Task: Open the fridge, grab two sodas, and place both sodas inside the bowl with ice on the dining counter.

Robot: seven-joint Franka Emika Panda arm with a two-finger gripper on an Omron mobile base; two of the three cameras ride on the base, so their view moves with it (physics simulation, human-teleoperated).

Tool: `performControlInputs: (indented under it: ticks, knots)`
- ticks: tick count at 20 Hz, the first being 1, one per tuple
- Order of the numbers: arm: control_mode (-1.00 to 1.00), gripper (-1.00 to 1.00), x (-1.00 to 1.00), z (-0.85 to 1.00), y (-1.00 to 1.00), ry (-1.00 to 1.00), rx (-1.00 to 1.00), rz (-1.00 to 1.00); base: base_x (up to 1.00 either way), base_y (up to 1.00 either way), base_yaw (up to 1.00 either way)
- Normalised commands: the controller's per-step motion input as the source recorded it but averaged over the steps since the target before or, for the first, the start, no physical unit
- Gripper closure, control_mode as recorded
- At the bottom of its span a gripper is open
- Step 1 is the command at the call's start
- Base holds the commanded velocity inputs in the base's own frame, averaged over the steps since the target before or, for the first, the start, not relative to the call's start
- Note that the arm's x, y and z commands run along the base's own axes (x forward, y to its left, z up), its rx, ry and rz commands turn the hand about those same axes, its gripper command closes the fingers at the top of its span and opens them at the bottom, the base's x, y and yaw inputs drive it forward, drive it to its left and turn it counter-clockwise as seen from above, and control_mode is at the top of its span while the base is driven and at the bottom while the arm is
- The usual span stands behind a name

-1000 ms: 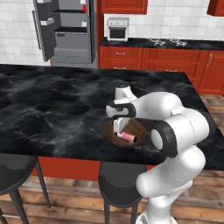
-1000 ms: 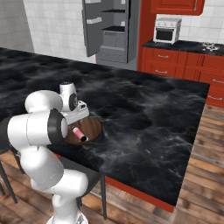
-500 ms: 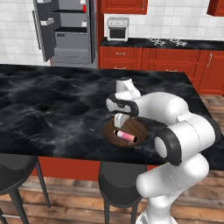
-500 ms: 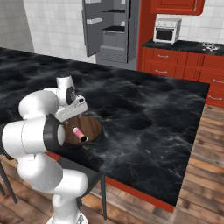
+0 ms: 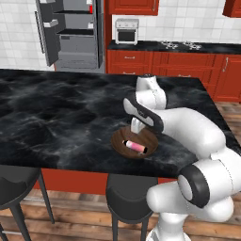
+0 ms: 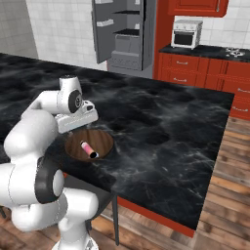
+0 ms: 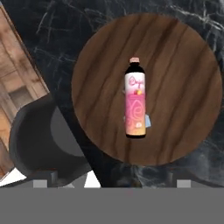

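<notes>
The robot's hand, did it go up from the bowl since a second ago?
Yes. The gripper has risen away from the brown bowl and now hangs open above its far rim, while the soda bottle lies inside.

The bowl (image 7: 183,78) was dark brown, wood-grained. The soda (image 7: 134,103) was pink and white with a dark neck. The tabletop (image 5: 56,113) was black, veined white.

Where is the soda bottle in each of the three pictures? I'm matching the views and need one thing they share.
Left base view: soda bottle lies in the bowl, lower centre.
Right base view: bottle in the bowl, left of centre.
Hand view: bottle at centre, lengthwise on the bowl.
Shared landmark: the brown wooden bowl.
</notes>
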Motion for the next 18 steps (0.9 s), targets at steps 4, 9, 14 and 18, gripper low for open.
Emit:
performControlInputs:
  ticks: [4, 9, 14, 18]
  knots:
    - [-1.0, -1.0, -0.8, 0.3, -0.22, -0.03, 0.03, -0.17, 0.0, 0.0, 0.0]
    - [-1.0, -1.0, -0.88, 0.32, -0.03, -0.04, 0.02, -0.14, 0.0, 0.0, 0.0]
    - [-1.0, -1.0, -0.93, 0.39, -0.02, -0.06, 0.02, -0.11, 0.0, 0.0, 0.0]
    - [-1.0, -1.0, -0.94, 0.4, -0.03, -0.07, 0.03, -0.1, 0.0, 0.0, 0.0]
